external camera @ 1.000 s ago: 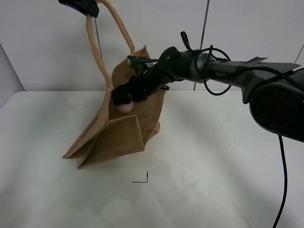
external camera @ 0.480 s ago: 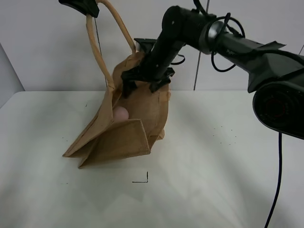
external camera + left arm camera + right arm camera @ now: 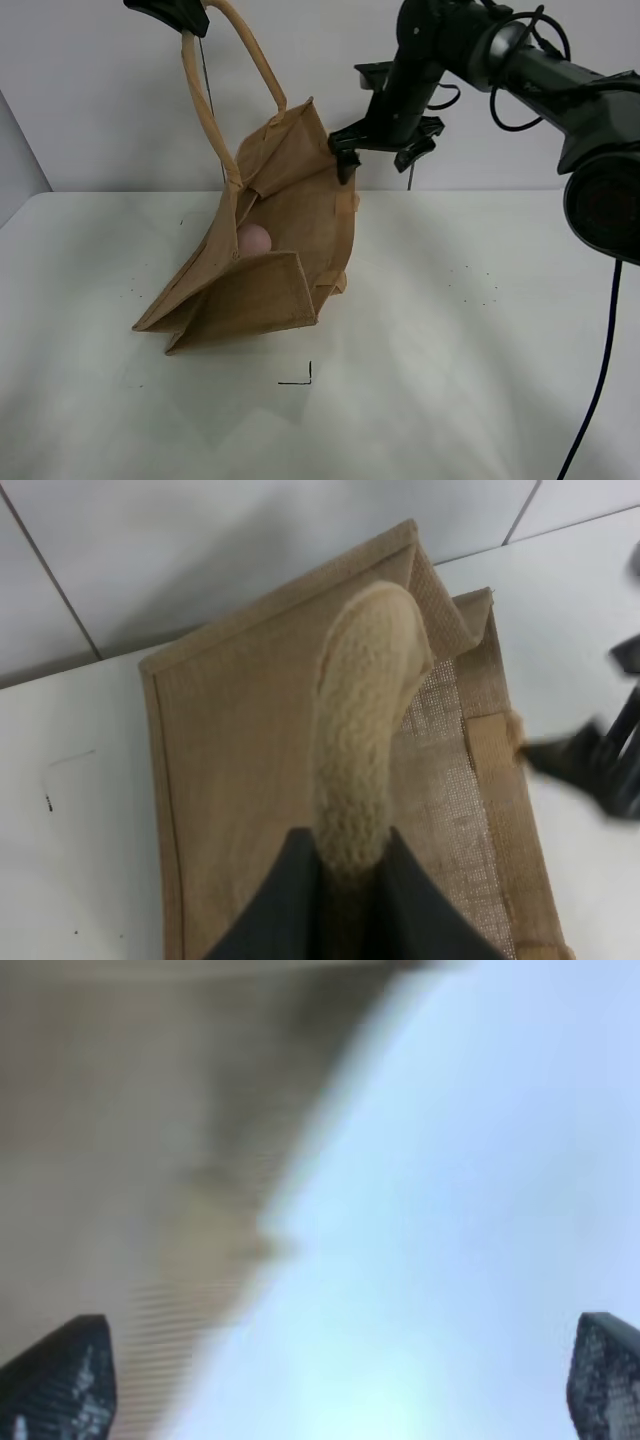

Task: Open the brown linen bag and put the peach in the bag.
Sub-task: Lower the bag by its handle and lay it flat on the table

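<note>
Tan jute tote [image 3: 295, 215] hangs open because my left gripper [image 3: 348, 845] pinches its rolled handle [image 3: 362, 710], pink round peach [image 3: 254, 238] inside, right gripper [image 3: 332, 1375] spread empty.

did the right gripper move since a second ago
Yes. The right gripper has lifted up and to the right, out of the brown linen bag, and is now outside its upper right corner, jaws open.

Counts: 1 brown linen bag [image 3: 250, 295] with 2 loop handles [image 3: 205, 110]. 1 peach [image 3: 254, 239], inside the bag. 2 arms, so 2 grippers: left gripper [image 3: 180, 12] at 11 o'clock, right gripper [image 3: 375, 160] at 1 o'clock. 1 table [image 3: 470, 380]. 1 black corner mark [image 3: 298, 376] on the table, 6 o'clock.
</note>
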Robot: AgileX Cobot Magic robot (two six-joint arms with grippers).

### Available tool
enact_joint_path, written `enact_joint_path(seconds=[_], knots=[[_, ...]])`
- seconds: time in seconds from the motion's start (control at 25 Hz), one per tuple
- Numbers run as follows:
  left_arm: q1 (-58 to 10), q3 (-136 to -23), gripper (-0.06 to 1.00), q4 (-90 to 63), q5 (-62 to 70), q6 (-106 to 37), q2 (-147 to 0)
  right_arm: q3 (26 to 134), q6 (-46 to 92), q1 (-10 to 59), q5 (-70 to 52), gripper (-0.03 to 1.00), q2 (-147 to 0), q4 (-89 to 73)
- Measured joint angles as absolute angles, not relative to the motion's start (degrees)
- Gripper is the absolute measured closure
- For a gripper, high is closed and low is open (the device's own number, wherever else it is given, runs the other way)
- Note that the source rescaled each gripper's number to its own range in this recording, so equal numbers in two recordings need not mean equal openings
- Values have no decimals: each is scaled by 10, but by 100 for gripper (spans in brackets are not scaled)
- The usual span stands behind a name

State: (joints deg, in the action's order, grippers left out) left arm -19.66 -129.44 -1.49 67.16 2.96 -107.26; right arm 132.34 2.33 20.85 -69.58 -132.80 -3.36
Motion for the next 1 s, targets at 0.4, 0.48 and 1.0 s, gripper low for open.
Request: enact_joint_path(seconds=[0.4,0.48,1.0], knots=[[-197,-1294,94,-15,672,29,-1073,1323,26,36,-696,-3,-1328,-25],[-197,-1294,94,-15,672,29,-1073,1323,26,21,-696,-3,-1328,-23],[-197,-1294,94,-15,672,29,-1073,1139,30,3,-694,-3,-1191,-30]])
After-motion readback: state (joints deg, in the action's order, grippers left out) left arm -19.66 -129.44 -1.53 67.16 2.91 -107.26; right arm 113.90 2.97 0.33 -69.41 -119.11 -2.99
